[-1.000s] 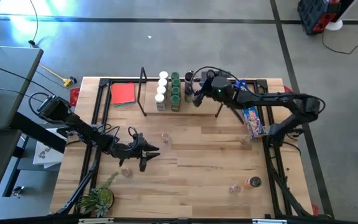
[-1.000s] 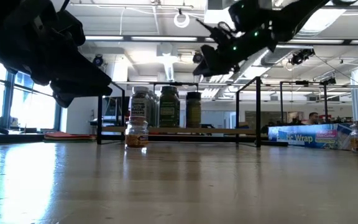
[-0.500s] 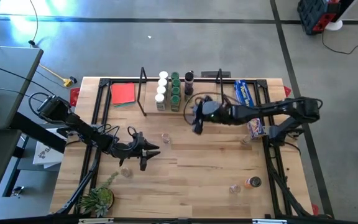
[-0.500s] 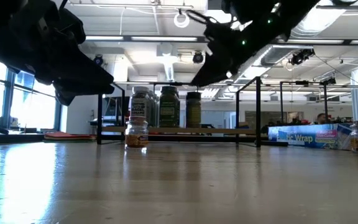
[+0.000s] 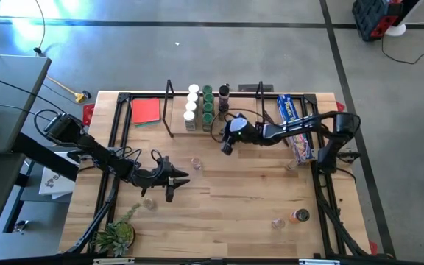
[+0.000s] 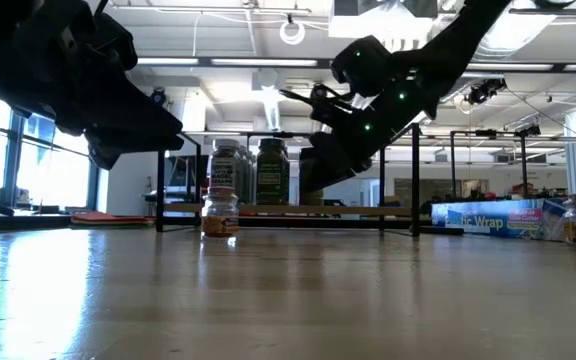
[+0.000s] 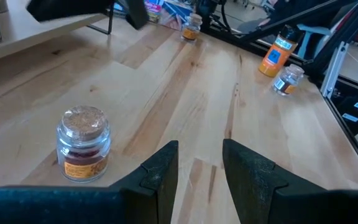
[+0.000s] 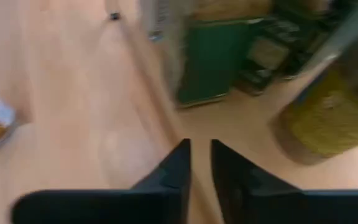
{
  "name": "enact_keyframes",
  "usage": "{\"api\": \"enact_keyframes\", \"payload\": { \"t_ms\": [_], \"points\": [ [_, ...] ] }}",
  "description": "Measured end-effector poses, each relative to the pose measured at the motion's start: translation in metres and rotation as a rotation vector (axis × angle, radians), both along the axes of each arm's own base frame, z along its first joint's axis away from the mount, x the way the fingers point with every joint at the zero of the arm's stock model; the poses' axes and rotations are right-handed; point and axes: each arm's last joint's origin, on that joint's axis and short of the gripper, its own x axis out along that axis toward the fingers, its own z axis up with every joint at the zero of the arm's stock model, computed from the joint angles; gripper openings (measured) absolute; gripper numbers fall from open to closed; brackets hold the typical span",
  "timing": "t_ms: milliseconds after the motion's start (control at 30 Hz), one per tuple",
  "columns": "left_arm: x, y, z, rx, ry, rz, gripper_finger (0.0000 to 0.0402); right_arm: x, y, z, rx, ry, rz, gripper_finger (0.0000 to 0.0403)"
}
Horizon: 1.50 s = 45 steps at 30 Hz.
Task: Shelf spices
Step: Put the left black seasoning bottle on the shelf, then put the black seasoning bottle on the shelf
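Planks of pale wood formed the table (image 5: 234, 191), with grey concrete floor around it. Spices (image 5: 199, 107) stood in rows on the wire-and-board shelf (image 5: 245, 131). The blue box (image 6: 488, 220) read "Wrap". The right gripper (image 5: 225, 147) hung beside the shelf, fingers nearly together, empty. The left gripper (image 5: 177, 184) hovered part-spread near a cork-topped glass jar (image 7: 83, 143).

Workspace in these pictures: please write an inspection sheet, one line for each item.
Surface: wooden table, mostly bare.
Job's things: about nine jars in rows on the shelf; loose jars scattered on the table.
Clutter: blue box, red square, plant.
Grippers: left end effector open, empty, near the table's left-front area; right end effector empty, fingers nearly together, at the shelf's front edge.
Cables: black cables on the left arm.
Surroundings: concrete floor, desk at left.
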Motion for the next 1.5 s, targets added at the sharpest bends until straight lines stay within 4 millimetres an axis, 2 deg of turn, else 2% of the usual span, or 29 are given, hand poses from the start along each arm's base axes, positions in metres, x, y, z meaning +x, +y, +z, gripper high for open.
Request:
{"api": "enact_keyframes", "payload": {
  "t_ms": [133,300,800,1300,1400,1500],
  "points": [
    [0.000,0.000,0.000,-0.001,-0.001,0.000,0.0121,-0.004,-0.018,0.002,-0.002,-0.020,-0.054,0.0006],
    [0.000,0.000,0.000,-0.002,-0.003,0.000,0.0121,-0.008,-0.037,0.003,-0.008,-0.041,-0.106,0.0008],
    [0.000,0.000,0.001,-0.001,-0.008,0.008,0.0121,-0.016,-0.064,0.008,-0.022,-0.101,-0.171,0.0000],
    [0.000,0.000,0.001,-0.001,-0.007,0.007,0.0121,-0.014,-0.066,0.012,-0.052,-0.129,-0.159,0.0000],
    [0.000,0.000,0.001,-0.001,-0.007,0.007,0.0121,-0.016,-0.057,0.021,-0.050,-0.117,-0.140,0.0000],
    [0.000,-0.001,0.000,-0.001,-0.006,0.001,0.0121,-0.021,-0.033,0.044,-0.043,-0.105,-0.088,0.0000]
  ]
}}
